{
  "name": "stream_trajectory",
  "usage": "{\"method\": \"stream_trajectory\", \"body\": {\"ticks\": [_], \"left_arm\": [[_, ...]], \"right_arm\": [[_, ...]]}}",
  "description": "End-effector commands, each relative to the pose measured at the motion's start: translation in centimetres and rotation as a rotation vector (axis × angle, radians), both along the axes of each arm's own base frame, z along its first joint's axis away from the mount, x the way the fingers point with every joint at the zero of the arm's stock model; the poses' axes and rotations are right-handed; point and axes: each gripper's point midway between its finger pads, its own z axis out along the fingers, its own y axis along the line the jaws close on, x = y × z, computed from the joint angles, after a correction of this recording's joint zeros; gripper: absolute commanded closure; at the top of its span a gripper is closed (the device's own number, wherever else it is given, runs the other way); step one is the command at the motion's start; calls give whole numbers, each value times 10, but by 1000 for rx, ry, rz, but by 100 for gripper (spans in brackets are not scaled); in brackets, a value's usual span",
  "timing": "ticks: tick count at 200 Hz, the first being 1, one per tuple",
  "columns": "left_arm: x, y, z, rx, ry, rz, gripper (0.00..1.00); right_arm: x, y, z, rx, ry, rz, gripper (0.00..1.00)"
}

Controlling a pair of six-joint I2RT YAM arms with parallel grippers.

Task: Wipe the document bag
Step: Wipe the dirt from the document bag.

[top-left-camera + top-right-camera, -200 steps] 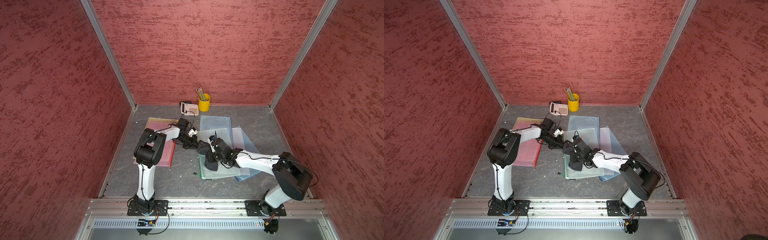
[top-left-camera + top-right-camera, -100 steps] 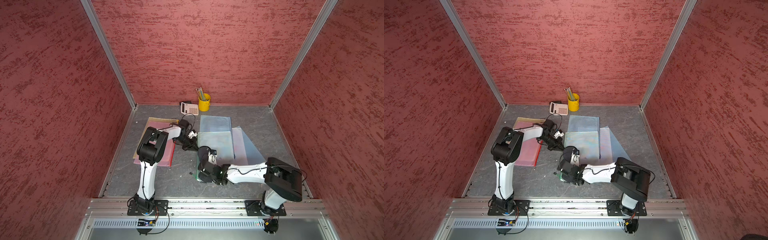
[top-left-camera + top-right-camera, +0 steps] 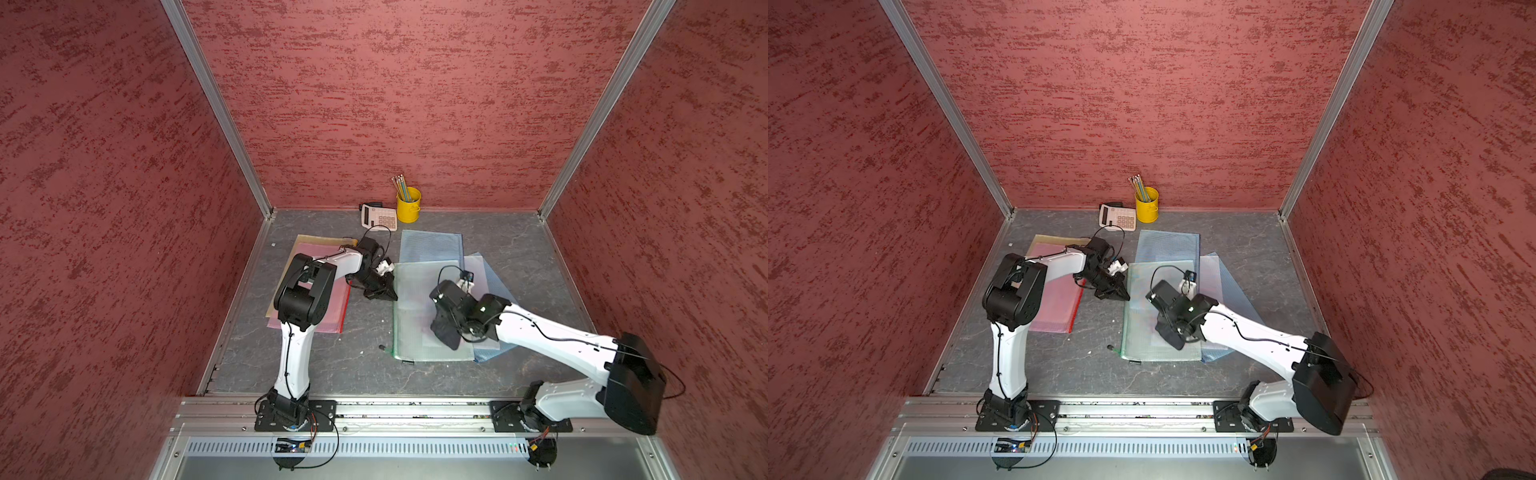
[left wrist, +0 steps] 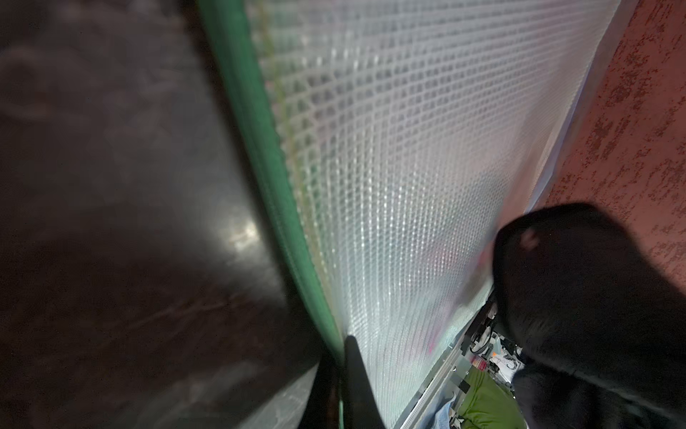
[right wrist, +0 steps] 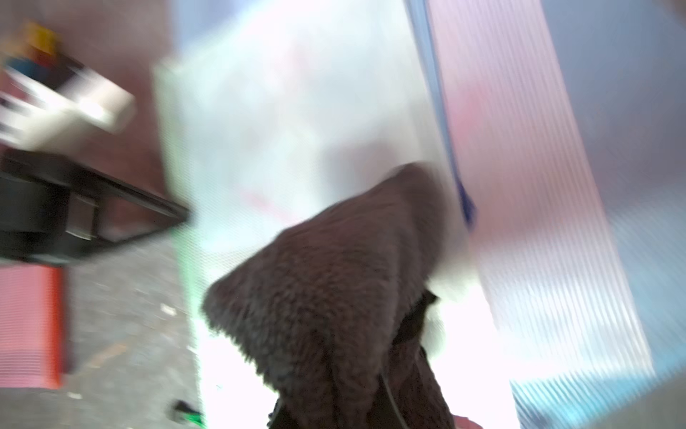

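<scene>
Red-walled worktop (image 3: pixel 332 365): you seem mid-wipe. Left end effector (image 3: pixel 388 296) pinches the bag (image 3: pixel 415 291) by its edge; right end effector (image 3: pixel 451 322), clamping the cloth (image 3: pixel 444 337), is raised above its front-edge half.

The dark grey, marbled worktop (image 3: pixel 361 370) carried a white calculator (image 3: pixel 378 216) and a yellow cup (image 3: pixel 408 205) of pencils, side by side at its back edge. On the left lay a pink bag (image 3: pixel 307 249) over a tan one (image 3: pixel 320 240). At centre the green-edged document bag (image 3: pixel 413 324) lay flat. It overlapped a blue mesh bag (image 3: pixel 430 245) behind it and a bluish bag (image 3: pixel 494 278) on its right. A small black bit (image 3: pixel 381 347) lay just off its near left corner.
</scene>
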Motion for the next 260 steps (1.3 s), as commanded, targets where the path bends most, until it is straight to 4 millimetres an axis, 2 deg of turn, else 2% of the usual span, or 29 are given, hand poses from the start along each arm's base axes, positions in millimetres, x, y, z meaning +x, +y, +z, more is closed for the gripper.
{"method": "stream_trajectory", "body": {"ticks": [1, 14, 30, 46, 61, 73, 89, 113, 123, 137, 152, 162, 172, 193, 204, 213, 225, 237, 246, 260], "left_arm": [[0, 3, 0, 26, -37, -7, 100], [-2, 0, 0, 30, -42, -10, 100], [-3, -3, -1, 33, -35, -10, 100], [-1, -4, 0, 31, -34, -5, 100], [1, -5, 1, 27, -30, 7, 100], [4, -4, 2, 24, -31, 16, 100], [6, -1, 2, 17, -26, 30, 100], [13, 7, 1, 4, -11, 72, 100], [16, 11, 1, -5, -6, 92, 100], [20, 16, 3, -13, -10, 100, 100], [21, 19, 5, -16, -9, 91, 100], [20, 19, 7, -17, -16, 75, 100], [18, 19, 7, -15, -10, 63, 100], [12, 15, 8, -20, -12, 29, 100], [8, 13, 8, -19, -12, 14, 100], [5, 10, 8, -16, -11, 3, 100], [0, 6, 6, -14, -7, -10, 100], [-4, 2, 5, -7, -5, -23, 100], [-4, 0, 3, -3, -4, -22, 100], [-4, -2, 2, -3, 1, -16, 100]], "right_arm": [[45, 33, -12, -69, -108, 127, 100], [57, 48, -30, -44, -125, 142, 100], [66, 50, -57, -62, -115, 114, 100], [62, 45, -83, -75, -74, 86, 100], [47, 23, -108, -115, -17, 22, 100], [30, 1, -120, -134, 21, -31, 100], [-2, -25, -134, -149, 97, -80, 100], [-74, -60, -166, -263, 272, -93, 100], [-104, -69, -174, -317, 336, -87, 100], [-137, -72, -178, -343, 405, -57, 100], [-152, -73, -167, -355, 437, -24, 100], [-144, -78, -146, -385, 404, -21, 100], [-117, -76, -113, -385, 316, -30, 100], [-33, -53, -32, -215, 77, -65, 100], [12, -30, 6, -123, -61, -46, 100], [41, -9, 30, -74, -157, -34, 100], [71, 24, 30, -37, -201, 8, 100], [89, 56, 22, 52, -230, 41, 100], [94, 73, 4, 106, -233, 66, 100], [93, 78, -37, 100, -185, 63, 100]]}}
